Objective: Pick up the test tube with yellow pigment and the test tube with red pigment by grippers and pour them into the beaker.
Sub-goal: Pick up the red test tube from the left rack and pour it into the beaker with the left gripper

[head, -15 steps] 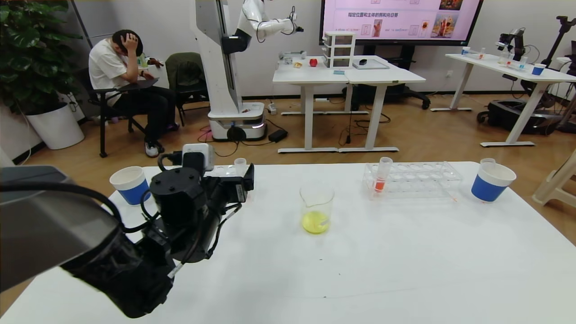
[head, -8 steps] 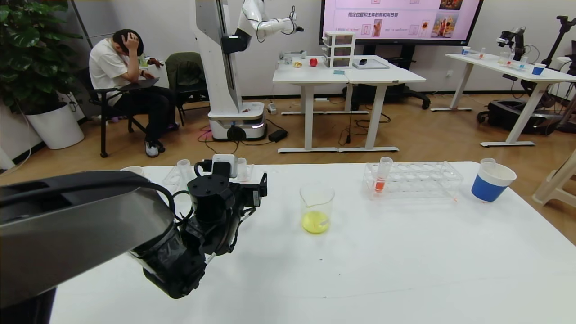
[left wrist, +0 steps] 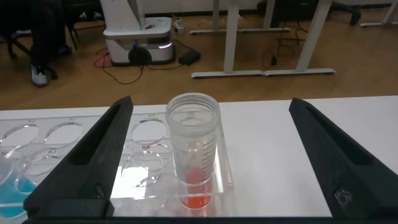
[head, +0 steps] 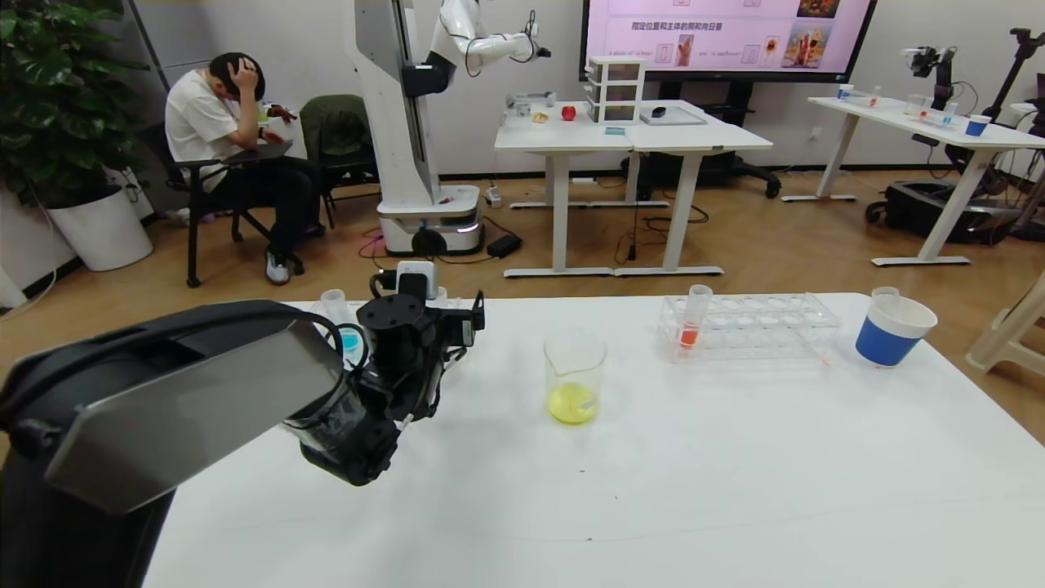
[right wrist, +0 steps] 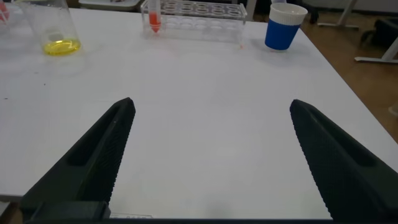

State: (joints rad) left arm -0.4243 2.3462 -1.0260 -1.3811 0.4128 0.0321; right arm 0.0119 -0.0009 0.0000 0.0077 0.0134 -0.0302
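Note:
The beaker [head: 575, 377] stands mid-table with yellow liquid in its bottom; it also shows in the right wrist view [right wrist: 55, 28]. My left gripper [head: 457, 320] is open at the far left rack. In the left wrist view it [left wrist: 211, 104] has one finger on each side of an upright test tube with red pigment [left wrist: 194, 152], not touching it. A look-alike red tube [head: 692, 317] stands in the right rack [head: 759, 327]. My right gripper [right wrist: 211, 104] is open and empty over bare table near the front; it is out of the head view. The yellow-pigment tube is not in view.
The left rack [left wrist: 144, 134] has several empty holes, and a blue-liquid tube [head: 349, 336] stands at its other end. A blue-and-white paper cup [head: 892, 331] stands at the far right, beside the right rack. My left arm's grey shell [head: 188, 392] covers the table's left side.
My left arm has reached forward toward the far left rack, bringing its open gripper up to the red tube. The left paper cup is now hidden behind the arm.

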